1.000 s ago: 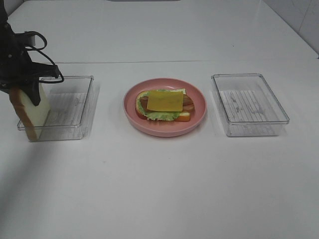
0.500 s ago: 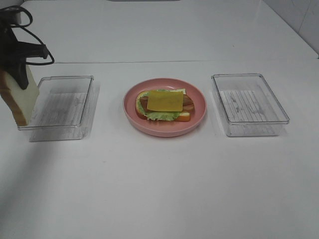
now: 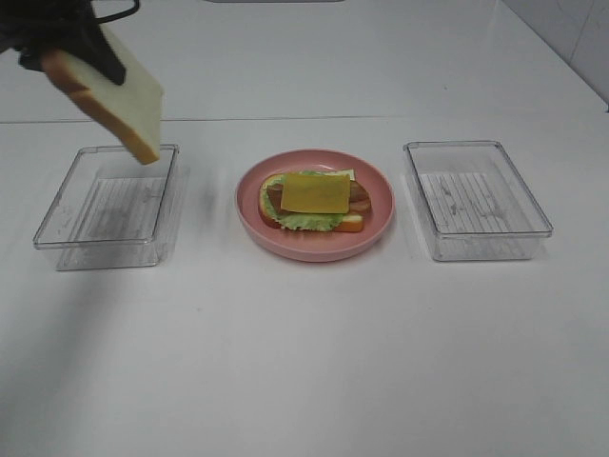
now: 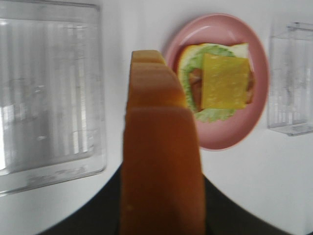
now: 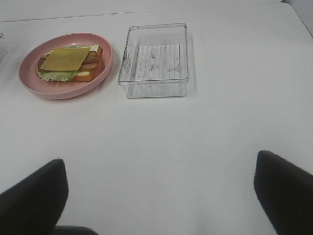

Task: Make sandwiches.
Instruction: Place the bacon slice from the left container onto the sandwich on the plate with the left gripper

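Looking across the white worktop [image 3: 304, 362] first, we see it fill the whole overhead frame, with two clear trays on it: the left tray [image 3: 109, 205] at centre left and the right tray [image 3: 476, 198] at centre right, both showing nothing inside. Between them, at frame centre, sits the pink plate [image 3: 314, 205], carrying the open sandwich [image 3: 312, 200]: bottom bread, lettuce, meat strips and a yellow cheese square [image 3: 315, 191] on top, with no lid yet. What has changed matters most to us: a second ago the bread slice [image 3: 109, 90] hung upright beside the left tray's near-left corner; now it is raised to the upper left of the frame, tilted, and swung above the tray's far edge toward the plate. The left gripper [image 3: 90, 43] is clamped narrow on that slice, and in the left wrist view its brown crust [image 4: 161, 161] fills the lower centre, with the plate at upper right. We judge the topping slice is picked and in transit; placing it squarely over the cheese remains. The right gripper [image 5: 161, 196] stands wide, holding nothing, well apart from the plate.
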Available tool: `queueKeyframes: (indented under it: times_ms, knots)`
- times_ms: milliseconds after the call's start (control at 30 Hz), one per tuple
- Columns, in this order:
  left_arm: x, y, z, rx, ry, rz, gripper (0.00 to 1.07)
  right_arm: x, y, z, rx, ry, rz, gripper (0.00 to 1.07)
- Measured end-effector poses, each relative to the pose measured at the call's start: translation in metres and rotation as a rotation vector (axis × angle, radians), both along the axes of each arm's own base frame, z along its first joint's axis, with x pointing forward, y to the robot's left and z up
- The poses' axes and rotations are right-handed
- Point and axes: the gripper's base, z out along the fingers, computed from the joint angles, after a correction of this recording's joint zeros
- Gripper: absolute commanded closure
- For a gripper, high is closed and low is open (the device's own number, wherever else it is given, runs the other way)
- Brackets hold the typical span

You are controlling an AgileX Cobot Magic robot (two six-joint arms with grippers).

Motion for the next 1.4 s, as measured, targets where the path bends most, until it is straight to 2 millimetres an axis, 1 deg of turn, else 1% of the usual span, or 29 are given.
queueKeyframes:
  times_ms: [33, 67, 100, 133, 200, 233, 267, 300, 367, 400, 433, 467, 500, 533, 567, 600, 633, 667, 767, 833, 867, 933, 1100, 1200, 1233, 1267, 1300, 1367, 1400]
  knots:
    - [0.004, -0.019, -0.002, -0.034, -0.024, -0.041, 1.07, 0.000, 0.000, 0.000, 0.000, 0.000, 0.000, 0.09]
    - [0.004, -0.019, -0.002, -0.034, -0.024, -0.041, 1.07, 0.000, 0.000, 0.000, 0.000, 0.000, 0.000, 0.09]
    - [0.007, -0.029, -0.004, -0.053, -0.031, -0.055, 1.07, 0.000, 0.000, 0.000, 0.000, 0.000, 0.000, 0.09]
    - [0.007, -0.029, -0.004, -0.053, -0.031, -0.055, 1.07, 0.000, 0.000, 0.000, 0.000, 0.000, 0.000, 0.09]
    - [0.019, -0.063, -0.017, -0.104, -0.051, -0.114, 1.07, 0.000, 0.000, 0.000, 0.000, 0.000, 0.000, 0.09]
    - [0.019, -0.063, -0.017, -0.104, -0.051, -0.114, 1.07, 0.000, 0.000, 0.000, 0.000, 0.000, 0.000, 0.09]
    - [0.023, -0.072, -0.022, -0.114, -0.050, -0.127, 1.07, 0.000, 0.000, 0.000, 0.000, 0.000, 0.000, 0.09]
    - [0.023, -0.072, -0.022, -0.114, -0.050, -0.127, 1.07, 0.000, 0.000, 0.000, 0.000, 0.000, 0.000, 0.09]
    - [0.036, -0.103, -0.041, -0.159, -0.049, -0.151, 1.07, 0.000, 0.000, 0.000, 0.000, 0.000, 0.000, 0.09]
    - [0.036, -0.103, -0.041, -0.159, -0.049, -0.151, 1.07, 0.000, 0.000, 0.000, 0.000, 0.000, 0.000, 0.09]
    - [0.039, -0.110, -0.046, -0.174, -0.050, -0.156, 1.07, 0.000, 0.000, 0.000, 0.000, 0.000, 0.000, 0.09]
    - [0.045, -0.124, -0.054, -0.205, -0.052, -0.163, 1.07, 0.000, 0.000, 0.000, 0.000, 0.000, 0.000, 0.09]
    - [0.045, -0.124, -0.054, -0.205, -0.052, -0.163, 1.07, 0.000, 0.000, 0.000, 0.000, 0.000, 0.000, 0.09]
    - [0.048, -0.130, -0.058, -0.220, -0.054, -0.166, 1.07, 0.000, 0.000, 0.000, 0.000, 0.000, 0.000, 0.09]
    - [0.053, -0.143, -0.067, -0.246, -0.048, -0.177, 1.07, 0.000, 0.000, 0.000, 0.000, 0.000, 0.000, 0.09]
    - [0.053, -0.143, -0.067, -0.246, -0.048, -0.177, 1.07, 0.000, 0.000, 0.000, 0.000, 0.000, 0.000, 0.09]
    - [0.055, -0.149, -0.072, -0.254, -0.046, -0.186, 1.07, 0.000, 0.000, 0.000, 0.000, 0.000, 0.000, 0.09]
    - [0.059, -0.161, -0.083, -0.274, -0.038, -0.196, 1.07, 0.000, 0.000, 0.000, 0.000, 0.000, 0.000, 0.09]
    - [0.060, -0.166, -0.087, -0.280, -0.035, -0.201, 1.07, 0.000, 0.000, 0.000, 0.000, 0.000, 0.000, 0.09]
    - [0.066, -0.179, -0.106, -0.296, -0.016, -0.213, 1.07, 0.000, 0.000, 0.000, 0.000, 0.000, 0.000, 0.09]
    - [0.066, -0.179, -0.106, -0.296, -0.016, -0.213, 1.07, 0.000, 0.000, 0.000, 0.000, 0.000, 0.000, 0.09]
    - [0.067, -0.183, -0.116, -0.292, -0.002, -0.217, 1.07, 0.000, 0.000, 0.000, 0.000, 0.000, 0.000, 0.09]
    - [0.069, -0.183, -0.120, -0.285, -0.004, -0.221, 1.07, 0.000, 0.000, 0.000, 0.000, 0.000, 0.000, 0.09]
    - [0.070, -0.183, -0.126, -0.272, -0.016, -0.239, 1.07, 0.000, 0.000, 0.000, 0.000, 0.000, 0.000, 0.09]
    - [0.071, -0.183, -0.131, -0.266, -0.014, -0.244, 1.07, 0.000, 0.000, 0.000, 0.000, 0.000, 0.000, 0.09]
    - [0.071, -0.183, -0.131, -0.266, -0.014, -0.244, 1.07, 0.000, 0.000, 0.000, 0.000, 0.000, 0.000, 0.09]
    - [0.072, -0.184, -0.138, -0.265, -0.006, -0.240, 1.07, 0.000, 0.000, 0.000, 0.000, 0.000, 0.000, 0.09]
    - [0.072, -0.184, -0.141, -0.263, -0.003, -0.238, 1.07, 0.000, 0.000, 0.000, 0.000, 0.000, 0.000, 0.09]
    - [0.072, -0.184, -0.146, -0.259, 0.005, -0.237, 1.07, 0.000, 0.000, 0.000, 0.000, 0.000, 0.000, 0.09]
